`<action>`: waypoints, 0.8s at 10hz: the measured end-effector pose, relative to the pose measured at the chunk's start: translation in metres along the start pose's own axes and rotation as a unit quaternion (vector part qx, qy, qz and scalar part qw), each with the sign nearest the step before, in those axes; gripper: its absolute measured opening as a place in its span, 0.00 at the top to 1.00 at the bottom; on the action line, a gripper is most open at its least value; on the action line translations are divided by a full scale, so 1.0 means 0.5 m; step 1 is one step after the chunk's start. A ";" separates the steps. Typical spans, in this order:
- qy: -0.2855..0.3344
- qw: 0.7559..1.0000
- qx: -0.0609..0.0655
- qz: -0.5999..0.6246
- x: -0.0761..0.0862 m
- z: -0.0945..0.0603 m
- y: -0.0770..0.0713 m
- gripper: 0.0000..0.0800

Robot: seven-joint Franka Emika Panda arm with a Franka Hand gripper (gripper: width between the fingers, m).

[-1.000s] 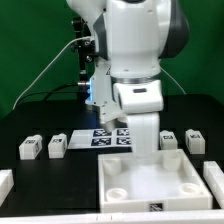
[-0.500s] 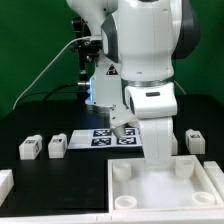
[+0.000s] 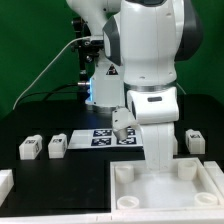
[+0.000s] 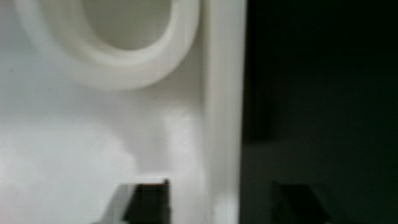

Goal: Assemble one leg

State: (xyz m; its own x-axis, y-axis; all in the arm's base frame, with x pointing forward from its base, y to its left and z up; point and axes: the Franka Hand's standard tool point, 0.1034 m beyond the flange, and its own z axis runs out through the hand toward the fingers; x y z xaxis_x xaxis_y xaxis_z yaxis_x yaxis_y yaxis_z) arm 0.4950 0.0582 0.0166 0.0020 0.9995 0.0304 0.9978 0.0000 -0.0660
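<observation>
The large white square piece (image 3: 196, 196) with round corner sockets lies at the front on the exterior view's right. My gripper (image 3: 160, 166) is lowered onto its far wall, and my own hand hides the fingers there. In the wrist view my gripper (image 4: 217, 186) straddles that white wall (image 4: 224, 120). One finger (image 4: 146, 200) is over the white inside and the other is over the black table. A small gap shows on each side of the wall, so the jaws look open. Two legs (image 3: 30, 148) (image 3: 57, 145) sit on the exterior view's left and two legs (image 3: 194, 139) on its right.
The marker board (image 3: 104, 136) lies on the black table behind my hand. A white block (image 3: 5, 183) shows at the front edge on the exterior view's left. A round socket (image 4: 111, 40) of the square piece fills part of the wrist view.
The white square piece slid with my hand toward the exterior view's right, mostly in the first half second. Since then almost nothing has moved.
</observation>
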 end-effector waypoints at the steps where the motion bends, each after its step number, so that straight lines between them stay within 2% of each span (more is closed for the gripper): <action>1: 0.000 1.000 0.000 0.000 -0.001 0.000 0.000 0.51; 2: 0.000 1.000 0.000 0.001 -0.001 0.001 0.000 0.34; 3: 0.000 1.000 0.000 0.001 -0.002 0.001 0.000 0.34; 4: 0.000 1.000 0.000 0.001 -0.002 0.001 0.000 0.22; 8: 0.000 1.000 0.001 0.001 -0.003 0.002 -0.001 0.19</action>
State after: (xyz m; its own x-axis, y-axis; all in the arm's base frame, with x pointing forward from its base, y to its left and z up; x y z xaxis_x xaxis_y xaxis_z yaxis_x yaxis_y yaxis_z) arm 0.4946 0.0567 0.0158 0.0048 0.9995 0.0300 0.9977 -0.0027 -0.0677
